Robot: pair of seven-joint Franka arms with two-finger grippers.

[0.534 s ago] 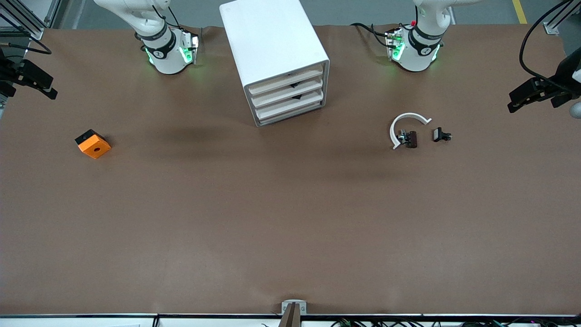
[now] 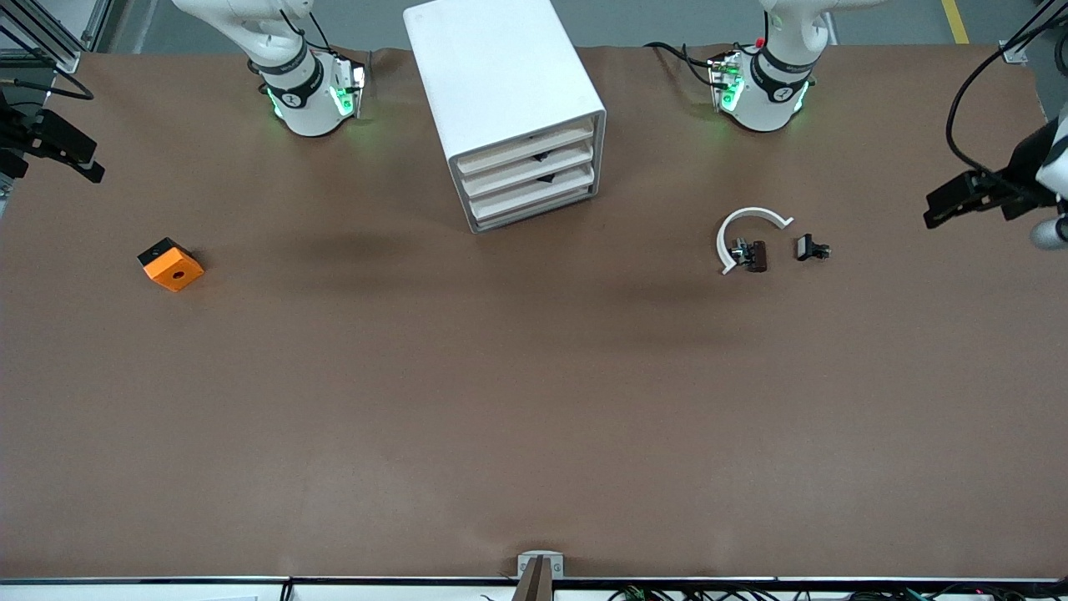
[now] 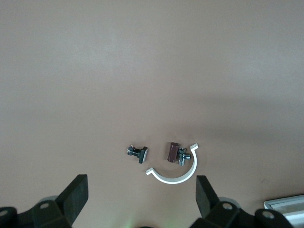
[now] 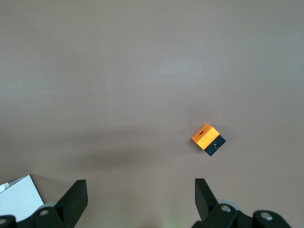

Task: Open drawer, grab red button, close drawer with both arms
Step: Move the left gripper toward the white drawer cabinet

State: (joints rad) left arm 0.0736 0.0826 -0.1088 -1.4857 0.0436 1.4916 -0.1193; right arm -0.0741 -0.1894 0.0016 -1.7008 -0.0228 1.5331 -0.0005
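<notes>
Left hand [image 2: 939, 210] shifted, drawer [image 2: 529, 168] shut, cabinet [image 2: 506, 108] closed

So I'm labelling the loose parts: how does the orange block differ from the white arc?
The orange block is a solid cube with a hole, alone toward the right arm's end. The white arc is a thin open curve toward the left arm's end, with small dark parts beside it. Both lie on the table.

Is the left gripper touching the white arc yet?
Apart. The front view shows the left gripper in the air at its end of the table, bare tabletop between it and the white arc. Jaws open, empty.
</notes>
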